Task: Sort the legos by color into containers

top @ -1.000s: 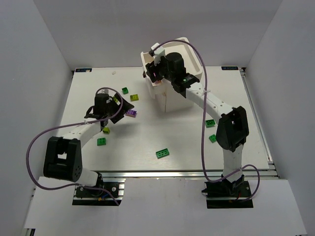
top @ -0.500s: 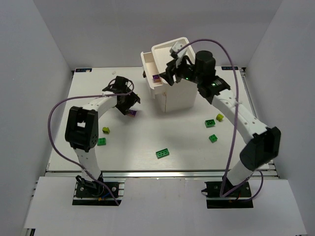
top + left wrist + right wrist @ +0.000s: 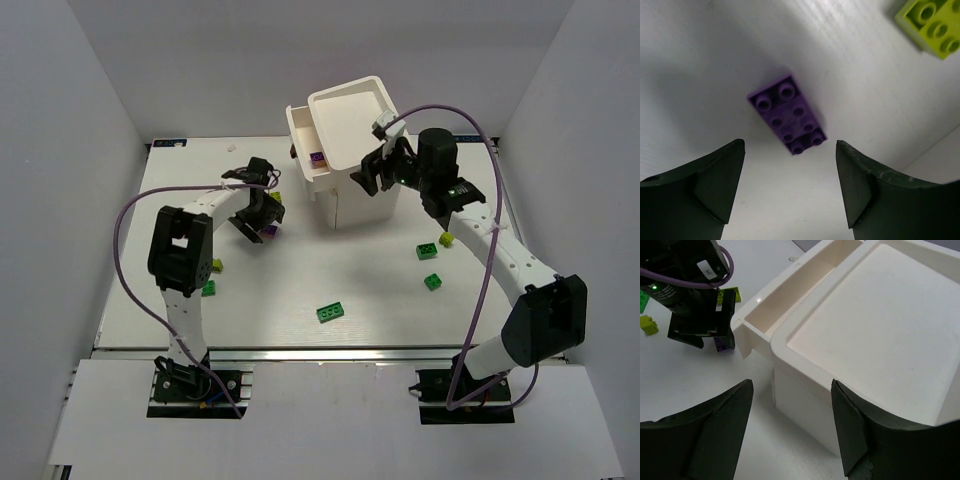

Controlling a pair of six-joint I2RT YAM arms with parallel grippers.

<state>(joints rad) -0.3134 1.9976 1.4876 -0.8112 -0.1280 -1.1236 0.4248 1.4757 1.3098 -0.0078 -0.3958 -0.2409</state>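
The white cabinet (image 3: 350,120) stands at the back centre with its top drawer (image 3: 303,140) pulled out to the left. A purple lego (image 3: 317,158) lies in that drawer. My left gripper (image 3: 256,212) is open and hovers over another purple lego (image 3: 268,231) on the table. In the left wrist view this purple lego (image 3: 787,120) lies just ahead of the open left gripper (image 3: 790,185). My right gripper (image 3: 376,176) is open and empty beside the cabinet's right front. In the right wrist view the right gripper (image 3: 792,425) frames the cabinet's corner (image 3: 805,405).
Dark green legos lie at the front centre (image 3: 331,313) and the right (image 3: 433,281) (image 3: 427,250), with a yellow-green one (image 3: 446,238) beside them. Near the left arm lie a yellow-green lego (image 3: 215,265) and a dark green one (image 3: 207,288). Another yellow-green lego (image 3: 932,22) lies beyond the purple one.
My right gripper has drawn back from over the drawer to the cabinet's right side, and a purple lego now shows in the drawer. My left gripper has turned and come down over the purple lego.
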